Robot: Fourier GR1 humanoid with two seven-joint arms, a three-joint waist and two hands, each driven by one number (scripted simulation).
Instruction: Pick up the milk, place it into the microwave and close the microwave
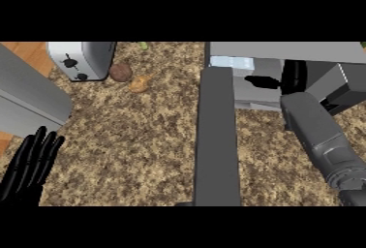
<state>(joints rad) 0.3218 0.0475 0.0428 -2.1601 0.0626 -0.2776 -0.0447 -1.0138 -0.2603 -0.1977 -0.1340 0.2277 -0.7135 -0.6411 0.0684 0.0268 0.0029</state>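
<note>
Counter [143, 145]: speckled tan and brown.
Microwave [286, 51]: light grey. Door [217, 140]: dark grey.
Milk [232, 63]: pale blue-white.
Toaster [85, 53]: silver, with 2 black knobs [69, 63].
Left hand [28, 167], right hand [292, 77]: black.
Forearm [322, 140]: grey.
Potato [120, 71]: brown.
Lump [139, 85]: orange-tan.
Floor [28, 51]: orange wood grain.

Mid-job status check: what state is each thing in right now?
Door: open wide.
Milk: in the microwave, not held.
Right robot hand: open, inside the microwave.
Left robot hand: open, resting at lower left.
</note>
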